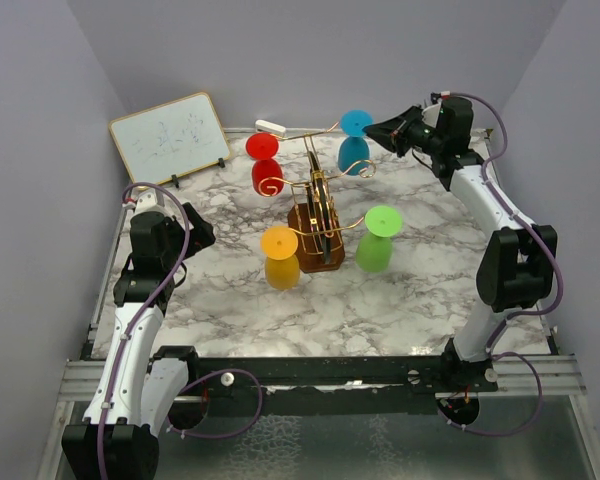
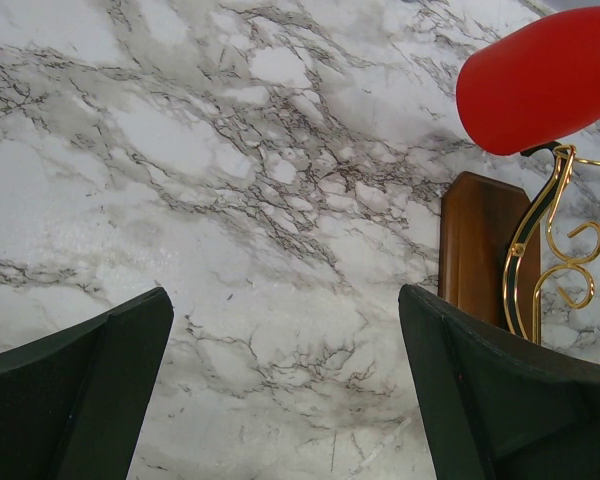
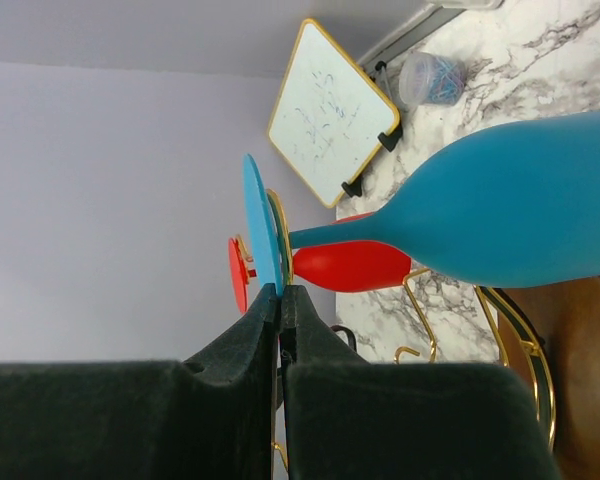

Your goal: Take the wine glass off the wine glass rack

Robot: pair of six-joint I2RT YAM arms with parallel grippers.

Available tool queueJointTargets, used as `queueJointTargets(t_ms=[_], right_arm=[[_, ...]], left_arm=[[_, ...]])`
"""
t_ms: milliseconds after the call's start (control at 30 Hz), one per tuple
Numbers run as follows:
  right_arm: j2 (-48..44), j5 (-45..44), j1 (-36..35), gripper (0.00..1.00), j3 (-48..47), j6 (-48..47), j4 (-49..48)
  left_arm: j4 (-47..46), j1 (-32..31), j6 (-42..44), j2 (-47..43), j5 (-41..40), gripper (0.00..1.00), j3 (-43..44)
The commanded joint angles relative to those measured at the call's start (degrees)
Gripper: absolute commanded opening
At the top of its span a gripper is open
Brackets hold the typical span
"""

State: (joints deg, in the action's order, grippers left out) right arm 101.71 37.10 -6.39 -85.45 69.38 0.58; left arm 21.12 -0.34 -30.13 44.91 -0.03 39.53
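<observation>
Rack: the wine glass rack (image 1: 318, 228) stands upright on its wooden block near the middle of the marble table (image 1: 410, 300), well apart from every table edge.
Task glass: the blue wine glass (image 1: 355, 142) hangs bowl-down from the rack's back right arm, with its foot disc uppermost in the gold scroll.
Other glasses: a red glass (image 1: 264, 166) hangs at the back left, an orange glass (image 1: 280, 258) at the front left and a green glass (image 1: 377, 240) at the front right. Each is apart from its neighbours.
Right gripper: the right gripper (image 3: 280, 292) has its fingers pressed together, with the tips at the rim of the blue foot disc. The rim is caught between them.
Left gripper: the left gripper (image 2: 285, 385) is spread wide, and only marble shows between its fingers. The rack's block and the red bowl lie to its right.
Back edge: a whiteboard (image 1: 170, 137) leans at the back left corner. A small white block (image 1: 270, 127) lies by the back rim, behind the red glass.
Open room: bare marble runs from the front of the rack to the near rail. It also runs from the green glass across to the right arm.
Walls: pale walls (image 1: 40, 150) stand close along the left, back and right table edges.
</observation>
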Motion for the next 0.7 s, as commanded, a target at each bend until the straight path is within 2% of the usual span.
queueJointTargets(t_ms=[0,400,667], right_arm=[[-0.1,-0.2,0.4,0.01,-1.4,2.5,-5.0],[2.3,0.5,0.4,0.01,-6.8,2.0,-3.8],[3.9,1.6,-0.8,0.01,-12.3,-2.5,2.2]], left_arm=[[-0.6,0.1,-0.3,-0.1,0.0,0.99,1.1],[-0.6,0.1,-0.3,-0.2,0.0,0.99,1.1],[-0.9,0.1,-0.4,-0.1,0.2,0.99,1.0]])
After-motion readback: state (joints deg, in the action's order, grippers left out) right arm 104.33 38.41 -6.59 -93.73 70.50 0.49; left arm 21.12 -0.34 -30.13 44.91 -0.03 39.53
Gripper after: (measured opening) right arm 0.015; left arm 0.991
